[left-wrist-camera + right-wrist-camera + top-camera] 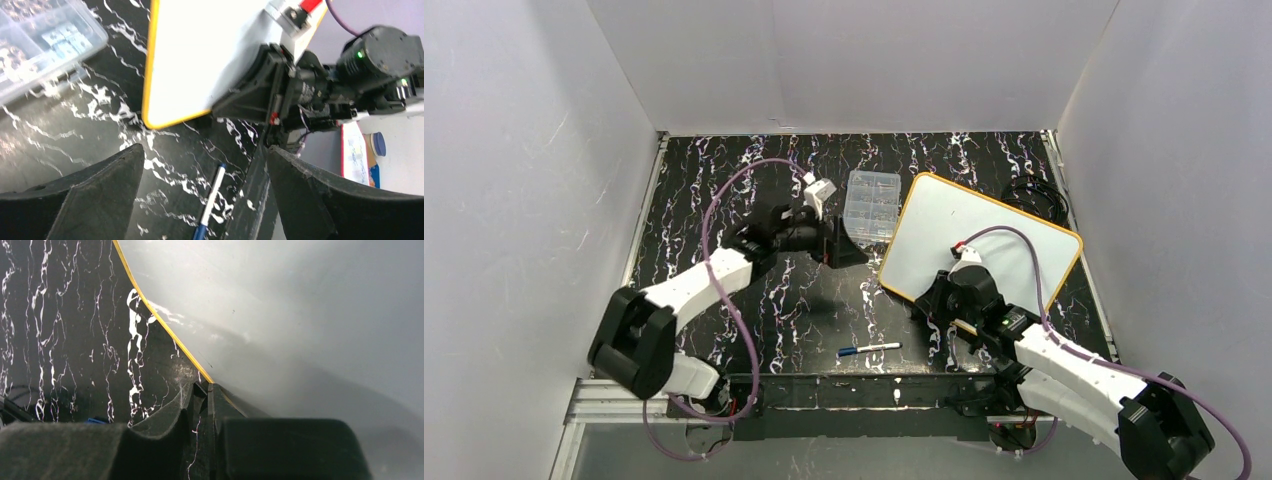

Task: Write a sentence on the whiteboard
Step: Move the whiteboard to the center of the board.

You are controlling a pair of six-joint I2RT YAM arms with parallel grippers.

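Note:
The whiteboard (984, 240) with its orange-yellow frame lies at the right of the table, and its white face is blank. No sentence shows on it. My right gripper (934, 300) is at the board's near-left edge. In the right wrist view its jaws (204, 387) are closed together on the yellow rim of the whiteboard (300, 315). A blue-and-white marker (870, 349) lies on the table near the front edge. My left gripper (836, 248) is open and empty, left of the board. The left wrist view shows the marker (212, 197) below the gripper (205, 150), and the whiteboard (200, 55).
A clear plastic compartment box (872, 205) stands just left of the board's far corner and shows in the left wrist view (40, 45). A coil of black cable (1036, 195) lies at the back right. White walls enclose the black marbled table (794, 300).

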